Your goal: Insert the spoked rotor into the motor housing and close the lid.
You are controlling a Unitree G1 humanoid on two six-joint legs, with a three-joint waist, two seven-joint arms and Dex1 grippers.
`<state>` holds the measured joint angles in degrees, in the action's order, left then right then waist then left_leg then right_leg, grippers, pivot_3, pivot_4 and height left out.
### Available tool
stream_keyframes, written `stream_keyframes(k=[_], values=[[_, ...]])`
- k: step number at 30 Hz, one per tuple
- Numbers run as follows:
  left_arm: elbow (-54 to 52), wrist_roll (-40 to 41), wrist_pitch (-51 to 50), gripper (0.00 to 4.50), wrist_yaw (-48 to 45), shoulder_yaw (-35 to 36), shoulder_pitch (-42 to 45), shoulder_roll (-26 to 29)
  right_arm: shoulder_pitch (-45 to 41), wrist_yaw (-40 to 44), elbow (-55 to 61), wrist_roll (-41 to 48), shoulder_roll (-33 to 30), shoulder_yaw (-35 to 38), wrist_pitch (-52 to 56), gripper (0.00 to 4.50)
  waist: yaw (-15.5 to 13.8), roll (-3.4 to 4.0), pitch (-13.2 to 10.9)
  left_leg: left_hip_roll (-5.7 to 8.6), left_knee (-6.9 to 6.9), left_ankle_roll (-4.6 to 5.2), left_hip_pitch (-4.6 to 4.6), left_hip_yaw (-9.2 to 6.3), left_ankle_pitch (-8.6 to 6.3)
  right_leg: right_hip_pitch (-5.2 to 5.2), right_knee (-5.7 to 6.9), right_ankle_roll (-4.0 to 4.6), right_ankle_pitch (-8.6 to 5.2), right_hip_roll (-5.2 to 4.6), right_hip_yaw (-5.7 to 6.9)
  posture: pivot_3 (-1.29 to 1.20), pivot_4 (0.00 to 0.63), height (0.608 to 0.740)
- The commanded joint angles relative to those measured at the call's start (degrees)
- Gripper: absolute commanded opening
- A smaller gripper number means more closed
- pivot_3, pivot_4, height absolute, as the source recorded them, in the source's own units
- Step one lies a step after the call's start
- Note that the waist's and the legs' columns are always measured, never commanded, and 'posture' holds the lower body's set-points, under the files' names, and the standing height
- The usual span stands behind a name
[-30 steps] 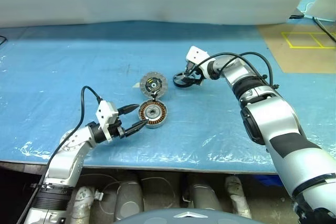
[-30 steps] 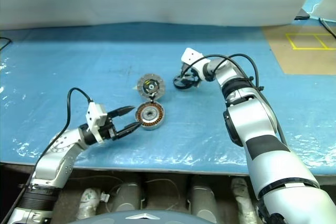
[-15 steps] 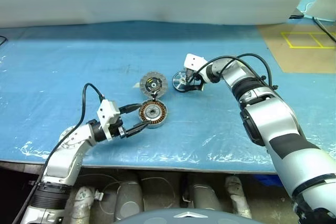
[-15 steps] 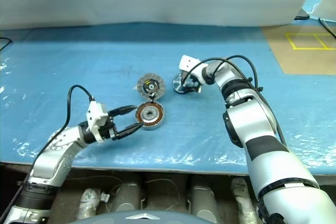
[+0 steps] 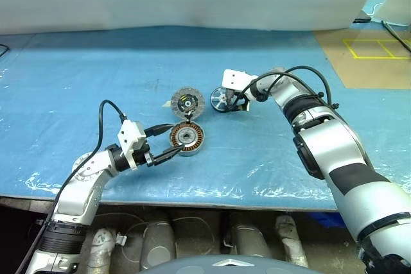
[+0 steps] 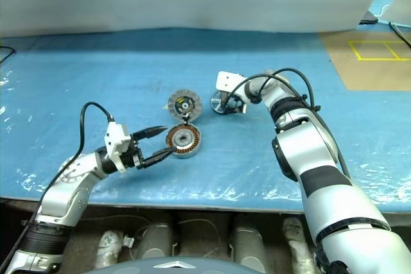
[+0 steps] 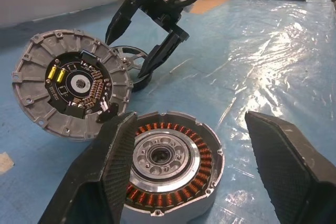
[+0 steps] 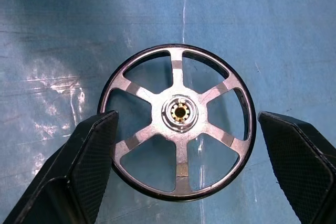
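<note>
A: On the blue plastic-covered table [image 5: 77, 75], what sits furthest left?

B: The left gripper [image 5: 168, 142], lying low and level, its two black fingers spread apart. One fingertip [image 7: 123, 145] is against the rim of the motor housing [image 5: 187, 139], the other is off to the side, so nothing is grasped.

A: And beside that?

B: The housing lies flat, copper windings ringing a silver hub. Just behind it the grey ribbed lid [image 5: 187, 102] stands tilted, its lower edge touching the housing.

A: Further right?

B: The spoked rotor [image 5: 220, 100], near the lid but apart from it, lying flat. The right gripper [image 5: 230, 102] is at it, fingers [image 8: 89, 169] wide on either side of the rim, not clamped on it.
</note>
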<state>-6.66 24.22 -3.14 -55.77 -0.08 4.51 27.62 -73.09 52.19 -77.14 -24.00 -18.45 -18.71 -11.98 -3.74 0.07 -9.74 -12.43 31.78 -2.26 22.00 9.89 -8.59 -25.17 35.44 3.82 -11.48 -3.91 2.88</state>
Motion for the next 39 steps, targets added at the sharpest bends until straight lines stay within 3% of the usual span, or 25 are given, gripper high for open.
stream_keyframes(k=[1, 8, 9, 13, 21, 39], values=[[0.23, 0.39, 1.94, 3.48, -0.58, 1.34, 0.02, 0.13, -1.52, -0.40, 1.41, -0.23, -0.07, -0.07, -0.65, 4.46, -0.01, 0.00, 0.00, 0.00, 0.00, 0.00, 0.00, 0.00, 0.00, 0.00, 0.00, 0.00, 0.00, 0.00, 0.00, 0.00, 0.150, 0.740], [-0.55, 0.08, 2.24, 3.48, -0.08, 0.54, -0.94, -0.11, -0.66, -0.76, 1.15, -1.04, 0.11, -0.39, -0.37, 4.46, -0.02, 0.01, -0.01, -0.01, 0.01, 0.00, 0.01, 0.00, 0.00, 0.00, 0.00, 0.00, 0.00, 0.00, -0.01, 0.00, 0.150, 0.740], [-0.80, 0.08, 2.07, 3.48, 0.07, 0.48, -0.94, -0.12, -0.66, -1.15, 1.14, -1.20, 0.09, -0.51, -0.46, 4.29, -0.01, 0.01, -0.01, -0.01, 0.01, 0.00, 0.01, 0.00, 0.00, 0.00, 0.00, 0.00, 0.00, 0.00, 0.00, 0.00, 0.150, 0.740], [-1.08, 0.05, 1.84, 3.48, 0.27, 0.37, -0.96, -0.11, -0.98, -1.83, 1.12, -1.46, 0.08, -0.73, -0.56, 3.30, -0.02, 0.02, -0.01, -0.01, 0.03, 0.00, 0.01, 0.00, 0.00, 0.00, 0.02, 0.00, 0.00, 0.00, -0.01, 0.00, 0.150, 0.740], [-1.56, -0.23, 1.36, 3.48, 0.61, -0.27, -0.95, -0.24, -0.20, -3.14, 0.87, -2.40, 0.25, -1.37, -0.16, 0.75, -0.02, 0.02, -0.01, -0.01, 0.07, 0.00, 0.01, 0.00, 0.00, 0.00, 0.05, 0.00, 0.00, 0.00, -0.01, 0.00, 0.150, 0.740], [-3.35, 0.40, -0.39, 3.48, 0.91, 0.22, -0.52, 0.20, 0.75, -4.36, 1.70, -0.87, -0.82, 0.00, 1.82, 0.76, -0.10, 0.02, -0.01, -0.05, 0.35, -0.01, -0.14, -0.02, -0.01, 0.15, 0.26, -0.01, 0.00, -0.01, -0.03, 0.00, 0.150, 0.740]])
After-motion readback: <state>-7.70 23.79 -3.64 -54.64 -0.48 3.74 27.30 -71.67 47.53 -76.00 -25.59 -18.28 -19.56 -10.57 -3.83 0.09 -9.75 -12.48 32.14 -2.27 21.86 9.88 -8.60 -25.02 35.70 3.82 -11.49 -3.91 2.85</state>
